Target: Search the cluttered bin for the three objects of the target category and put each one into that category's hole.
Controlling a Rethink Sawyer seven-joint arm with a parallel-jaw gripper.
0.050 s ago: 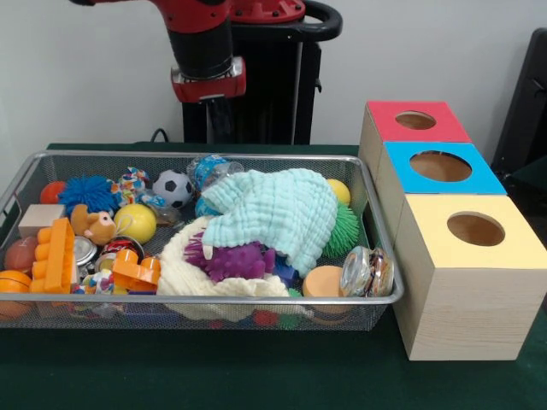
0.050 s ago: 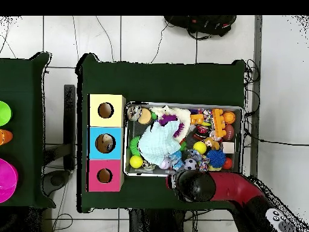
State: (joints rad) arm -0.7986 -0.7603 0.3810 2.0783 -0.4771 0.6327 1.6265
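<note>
Three holed boxes (image 1: 453, 222), cluttered bin (image 1: 376, 303), no legible writing

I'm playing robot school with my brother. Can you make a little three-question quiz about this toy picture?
1. True or false: the light blue cloth lies on top of other toys in the wire bin.
2. Which box stands nearest the camera in the front view? A) red box B) blue box C) yellow box
3. Fill in: the soccer ball is black and ____.

Key: 1 true. 2 C. 3 white.
</note>
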